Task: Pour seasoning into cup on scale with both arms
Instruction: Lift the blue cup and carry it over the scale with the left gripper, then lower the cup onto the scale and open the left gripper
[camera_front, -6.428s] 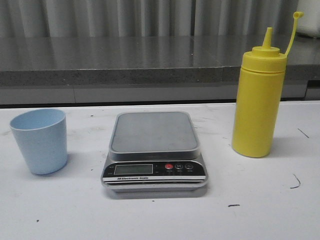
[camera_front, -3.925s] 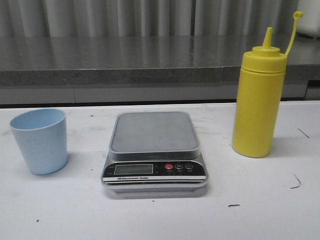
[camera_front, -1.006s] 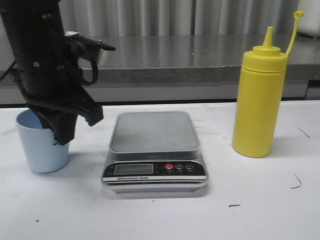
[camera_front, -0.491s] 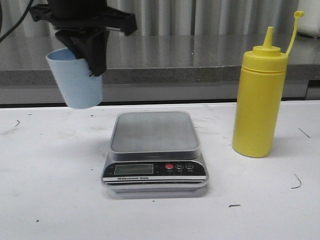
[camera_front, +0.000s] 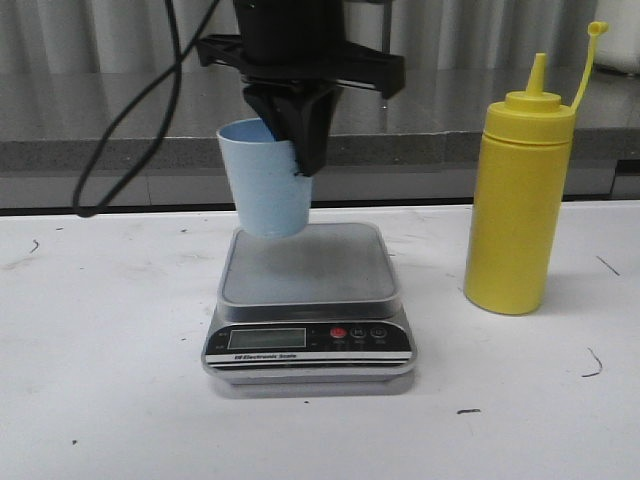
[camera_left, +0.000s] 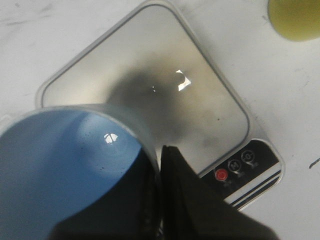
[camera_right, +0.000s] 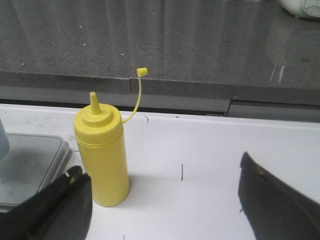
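Observation:
My left gripper (camera_front: 300, 150) is shut on the rim of the light blue cup (camera_front: 265, 185) and holds it in the air just above the back left of the scale (camera_front: 308, 265). In the left wrist view the cup (camera_left: 55, 165) fills the near side, one finger inside and one outside its wall, with the scale's steel platform (camera_left: 150, 80) and red button below. The yellow seasoning bottle (camera_front: 517, 195) stands upright on the table right of the scale, cap off and hanging by its tether. My right gripper (camera_right: 162, 200) is open, and the bottle (camera_right: 102, 157) stands just beyond its one finger.
A grey stone ledge (camera_front: 420, 110) runs along the back of the white table (camera_front: 110, 400). A black cable (camera_front: 150, 110) hangs from the left arm. Small black marks dot the table at the right.
My left gripper closed on the cup at the table's left, lifted it and carried it right; it is now over the scale. The bottle has not moved.

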